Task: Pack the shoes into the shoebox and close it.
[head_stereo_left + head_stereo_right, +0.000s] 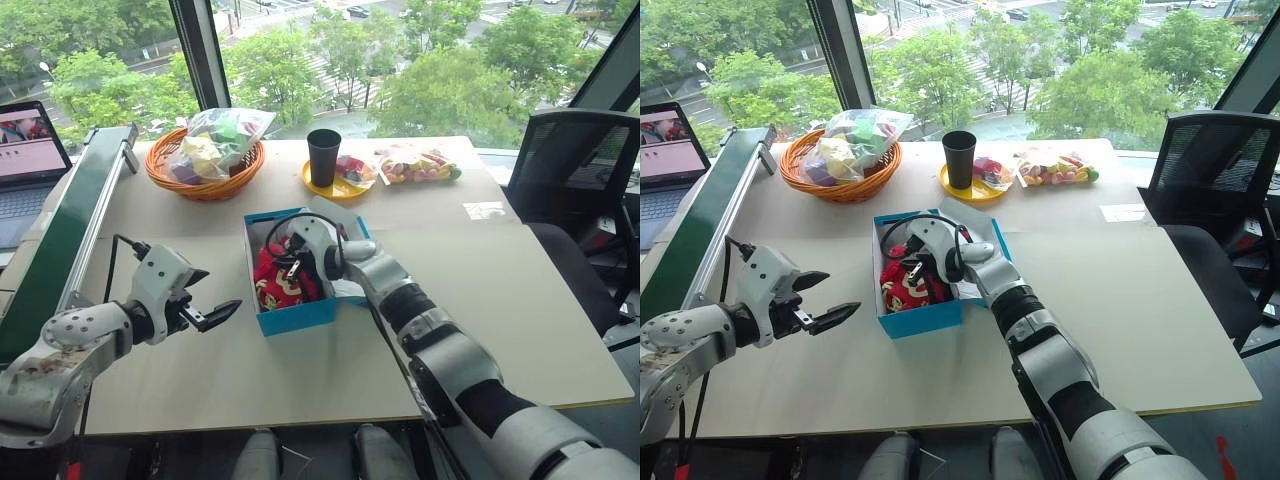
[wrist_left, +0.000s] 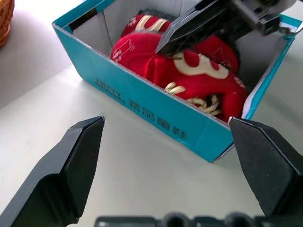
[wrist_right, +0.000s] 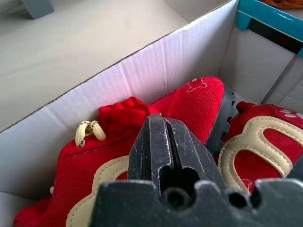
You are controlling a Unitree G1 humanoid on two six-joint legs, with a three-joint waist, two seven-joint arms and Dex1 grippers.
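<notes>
Pale, smooth table (image 1: 250,370) carries everything. Nearest, the left gripper (image 1: 205,300) hovers beside the shoebox (image 1: 295,318), fingers wide. Both soft red shoes (image 1: 275,280) lie inside the turquoise cardboard, where the right gripper (image 1: 292,268) presses down, fingers shut together on nothing. Packing looks done; closing the lid (image 1: 340,215) calls for withdrawing first. Beyond stands a wicker basket (image 1: 205,185).

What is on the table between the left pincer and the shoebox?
Nothing: bare table separates the open left pincer from the shoebox, as the left wrist view shows.
</notes>
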